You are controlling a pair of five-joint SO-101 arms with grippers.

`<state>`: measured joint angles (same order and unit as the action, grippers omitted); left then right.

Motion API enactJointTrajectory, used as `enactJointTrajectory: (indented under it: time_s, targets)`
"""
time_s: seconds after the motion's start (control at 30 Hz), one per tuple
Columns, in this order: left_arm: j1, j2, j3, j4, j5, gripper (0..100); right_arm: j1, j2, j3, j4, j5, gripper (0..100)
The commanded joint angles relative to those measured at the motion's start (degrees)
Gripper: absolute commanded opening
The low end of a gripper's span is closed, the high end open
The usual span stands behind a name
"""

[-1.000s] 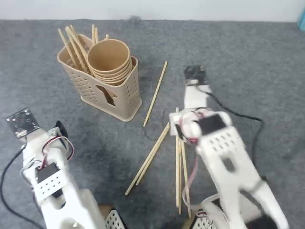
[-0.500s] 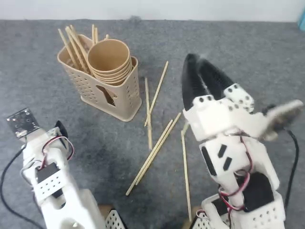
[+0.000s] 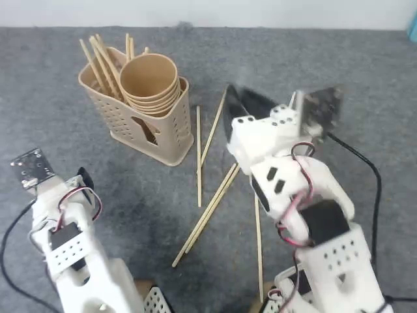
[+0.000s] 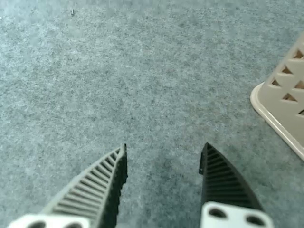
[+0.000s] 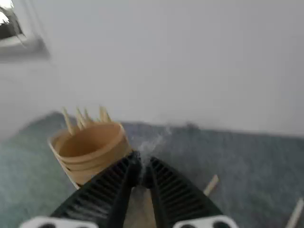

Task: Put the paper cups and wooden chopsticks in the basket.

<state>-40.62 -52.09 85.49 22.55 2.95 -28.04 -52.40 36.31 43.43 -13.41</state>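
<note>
since the frame half a second back, the right arm [image 3: 293,189] has swung over toward the basket [image 3: 140,134]. the right hand [image 3: 236,101] still points up the counter [image 3: 365,78]; in the high view it now overlaps the far end of the slanted chopstick [image 3: 215,127], near the basket's right side. the straight chopstick [image 3: 199,156] beside the basket has shifted slightly and lies squarer. the long pair [image 3: 208,212] and the single chopstick [image 3: 258,228] by the right arm's base lie about where they were. the left arm [image 3: 62,222] has not moved.

right hand: raised off the counter, roughly level, aimed up the counter past the basket's right side, with its fingers [image 5: 118,185] pressed together at the tips. left hand [image 4: 165,147]: fingers spread wide, pointing down at bare counter, touching nothing, with a corner of the basket close by.

the basket stands upright at the far left of the counter. the paper cups [image 3: 150,78] sit in it as one nested stack, mouth up, filling its right part. the standing chopsticks [image 3: 98,55] lean in the left and back part, ends poking above the rim. five chopsticks lie loose on the counter between the basket and the right arm: straight, slanted, the pair and the single; a sixth lies partly hidden behind the right hand.
</note>
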Motion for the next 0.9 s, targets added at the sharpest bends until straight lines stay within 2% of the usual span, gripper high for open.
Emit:
enactJointTrajectory:
  time_s: [0.0, 0.13, 0.23, 0.3, 0.43, 0.53, 0.6, 0.7, 0.8, 0.87]
  targets:
    - [0.3, -1.2, -1.5, 1.4, -1.6, 23, 4.4, 4.5, -2.8, 10.7, 0.4, 0.7]
    - [2.6, -1.2, -1.5, 1.9, -4.5, 23, 7.7, 12.2, -2.8, 18.2, 0.3, 0.7]
    - [6.9, -0.9, -2.8, 5.5, -4.7, 23, 8.3, 19.8, -1.8, 19.9, 0.2, 0.8]
    - [11.9, -0.9, -4.9, 11.7, -4.7, 23, 8.5, 25.7, -0.6, 18.4, 0.2, 4.6]
    - [26.1, -1.2, -11.8, 26.6, -4.2, 23, 11.0, 37.5, 1.6, 11.7, 0.2, 16.2]
    - [36.8, -1.1, -16.0, 32.8, -1.6, 23, 14.7, 45.7, 3.5, 3.4, -0.1, 14.7]
    - [42.7, -0.8, -17.3, 33.1, 2.4, 23, 17.2, 49.8, 4.0, -2.2, -2.0, 11.4]
    - [51.9, -0.8, -18.0, 32.5, 6.8, 23, 18.9, 49.9, 2.8, -2.2, -4.7, 9.8]
    - [58.8, -0.5, -16.7, 28.0, 10.7, 23, 18.7, 49.8, 2.8, -1.0, -4.7, 9.9]
    - [60.7, 1.3, -16.1, 23.9, 13.5, 23, 18.9, 49.8, 2.8, -0.6, -4.7, 9.9]
